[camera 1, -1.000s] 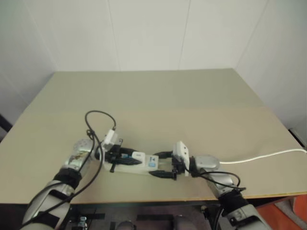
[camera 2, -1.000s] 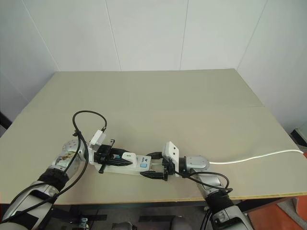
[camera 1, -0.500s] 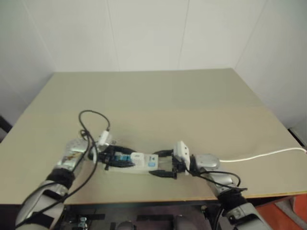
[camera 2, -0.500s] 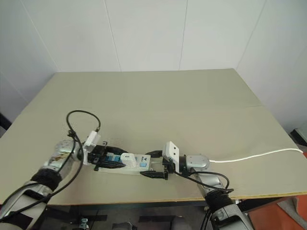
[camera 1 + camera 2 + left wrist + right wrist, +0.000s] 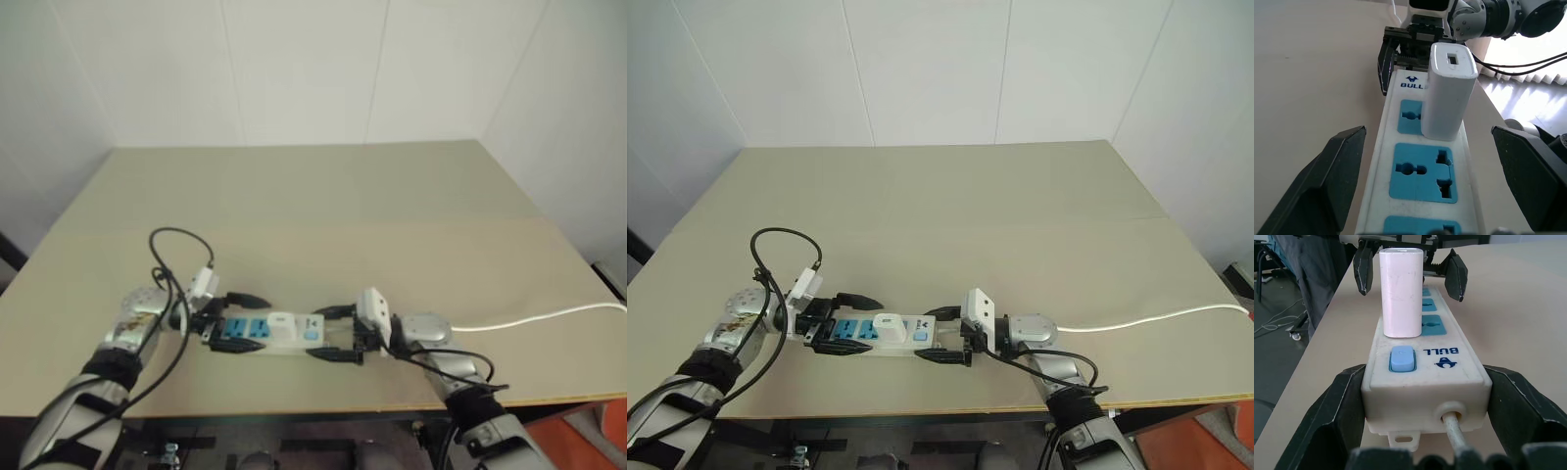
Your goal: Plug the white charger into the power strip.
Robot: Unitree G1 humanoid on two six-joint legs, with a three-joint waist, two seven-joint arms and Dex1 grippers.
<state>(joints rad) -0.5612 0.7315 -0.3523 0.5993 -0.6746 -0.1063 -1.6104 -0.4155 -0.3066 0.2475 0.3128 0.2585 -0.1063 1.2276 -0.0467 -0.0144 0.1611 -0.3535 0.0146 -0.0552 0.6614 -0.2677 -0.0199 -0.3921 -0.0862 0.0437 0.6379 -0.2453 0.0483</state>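
The small white cube-shaped charger (image 5: 889,322) stands upright in a socket of the long flat white power strip (image 5: 872,336), which lies near the front edge of the beige table (image 5: 950,215). At the left, the left gripper (image 5: 846,324) has its two black fingers spread wide on either side of the strip's end, clear of the charger, with two blue socket faces (image 5: 1422,172) bare between it and the plug. A black cable (image 5: 774,255) loops above that wrist. At the right, the right gripper (image 5: 942,336) clasps the strip's switch end, a finger pressed against each side, beside the blue switch (image 5: 1401,358). A thin white cord (image 5: 1156,318) trails away toward the table's right edge.
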